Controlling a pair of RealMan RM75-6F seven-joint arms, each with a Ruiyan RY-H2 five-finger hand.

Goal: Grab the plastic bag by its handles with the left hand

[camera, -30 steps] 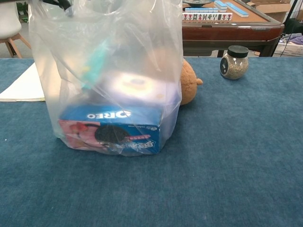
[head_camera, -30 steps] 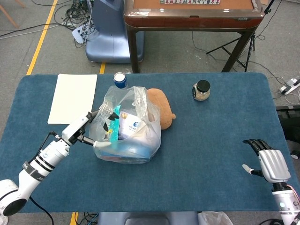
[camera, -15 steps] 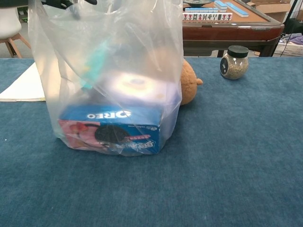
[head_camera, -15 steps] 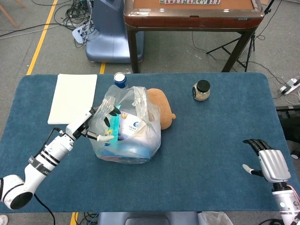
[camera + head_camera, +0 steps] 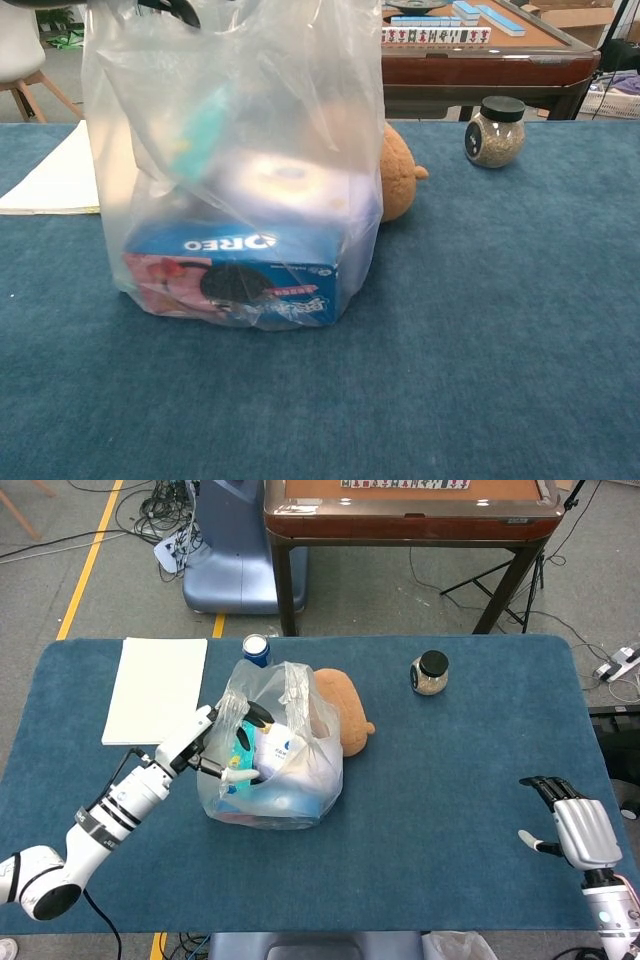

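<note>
Clear plastic bag [image 5: 285, 755] standing upright on the blue table [image 5: 450, 810], left of the table's middle, mouth up. Inside the bag: blue Oreo box [image 5: 235, 262] at the bottom, white carton [image 5: 280, 748] above it, something teal [image 5: 200, 130] toward the left wall. Brown plush toy [image 5: 345, 712] touching the bag's right side. Blue-lidded can [image 5: 256, 648] just behind the bag; white paper sheet [image 5: 157, 688] to the bag's left rear; small dark-lidded jar [image 5: 431, 673] well apart to the bag's right rear. Left robot hand [image 5: 222, 748] at the bag's left upper edge, fingers spread and reaching over the rim; cannot tell whether any handle is pinched. Right robot hand [image 5: 574, 827] far right of the bag near the table's edge, fingers apart, holding nothing.
</note>
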